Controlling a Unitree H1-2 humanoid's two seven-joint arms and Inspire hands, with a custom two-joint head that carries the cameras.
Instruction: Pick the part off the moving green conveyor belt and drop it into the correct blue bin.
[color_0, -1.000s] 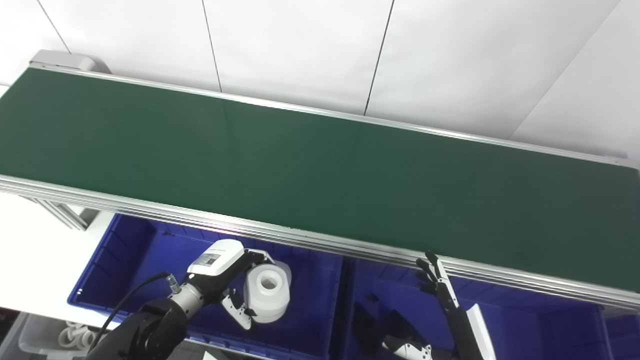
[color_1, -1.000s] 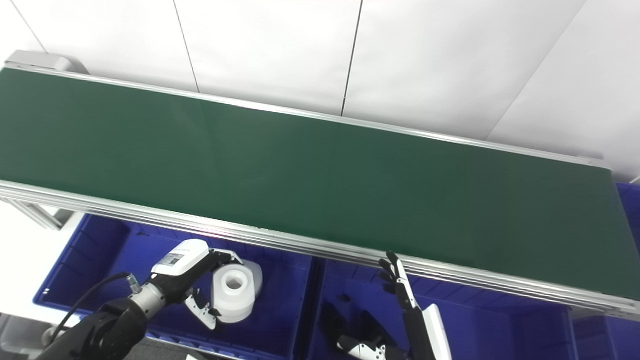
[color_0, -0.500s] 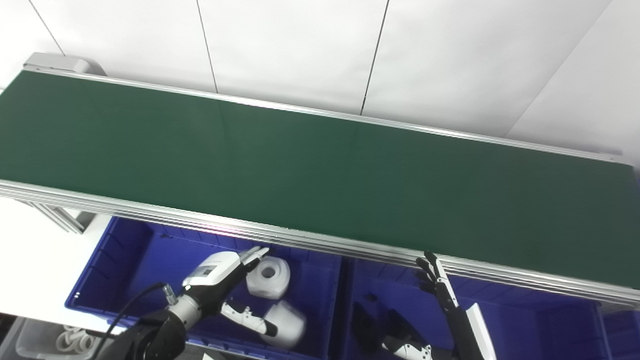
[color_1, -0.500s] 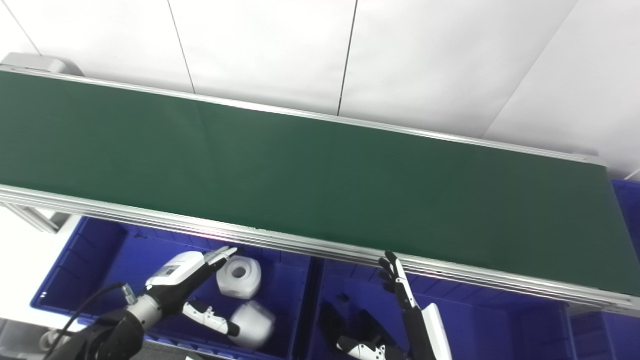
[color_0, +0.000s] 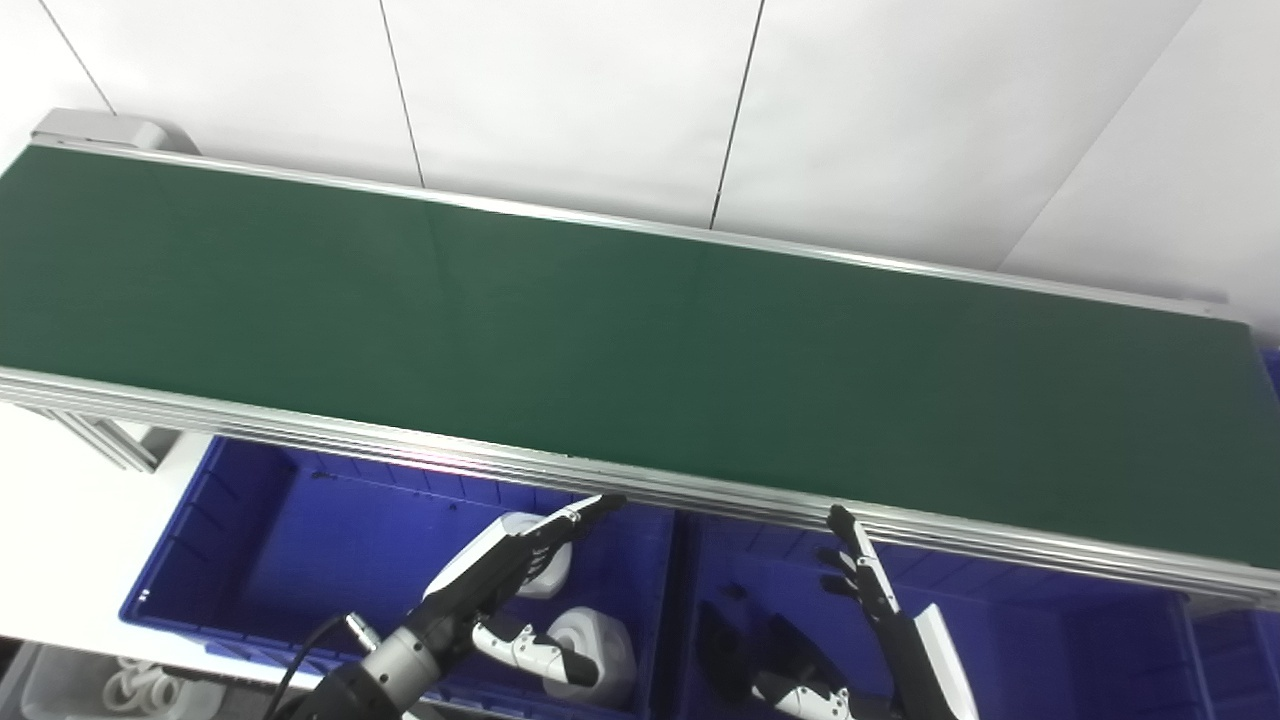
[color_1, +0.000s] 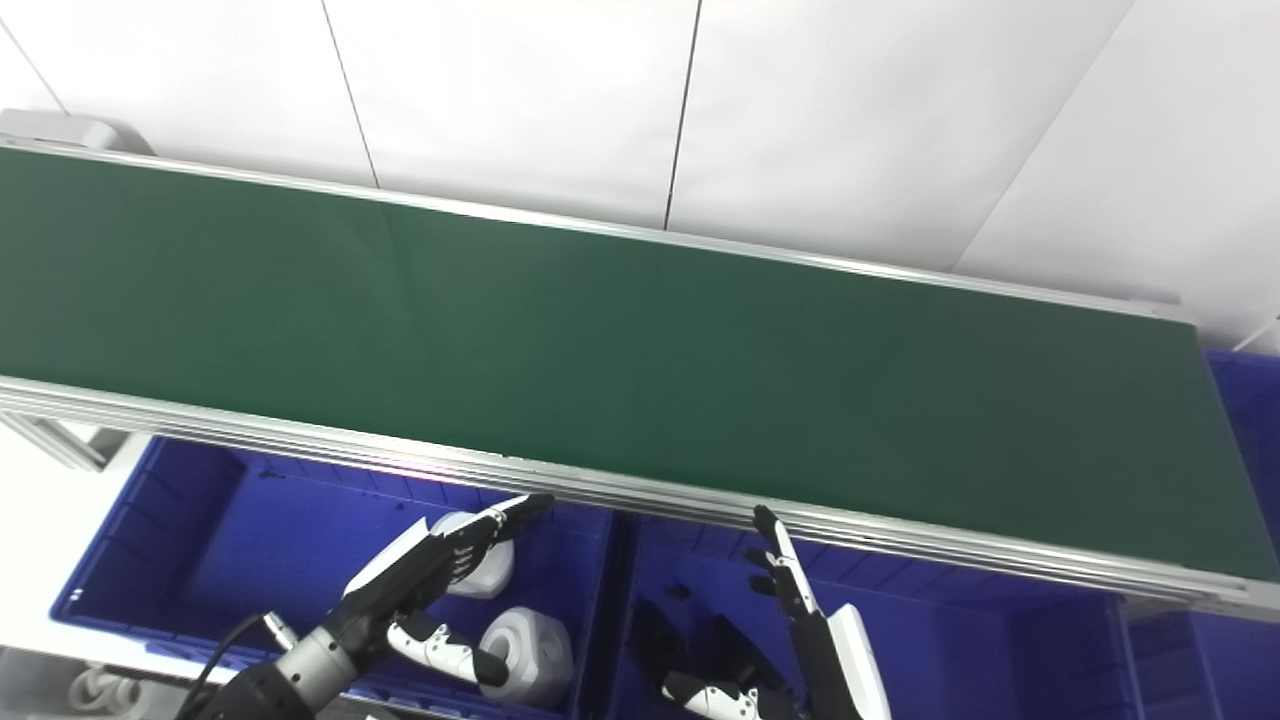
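Note:
The green conveyor belt (color_0: 640, 330) runs across the picture and carries no part. My left hand (color_0: 505, 565) is open and empty, fingers stretched toward the belt's near rail, above the left blue bin (color_0: 300, 540). Two white round parts lie in that bin: one (color_0: 600, 645) below the hand with a hole in it, one (color_1: 478, 570) partly hidden behind the fingers. My right hand (color_0: 870, 600) is open and empty, fingers upright, above the middle blue bin (color_0: 1050, 640).
Black parts (color_0: 760, 650) lie in the middle bin. A further blue bin (color_1: 1240, 400) shows at the right edge. The belt's aluminium rail (color_0: 700, 490) runs just above both hands. A clear box with white rings (color_0: 120, 685) sits at the bottom left.
My left hand opened and let go of the white part, which dropped into the left bin. The hand then moved right and up toward the rail. The camera shifted slightly.

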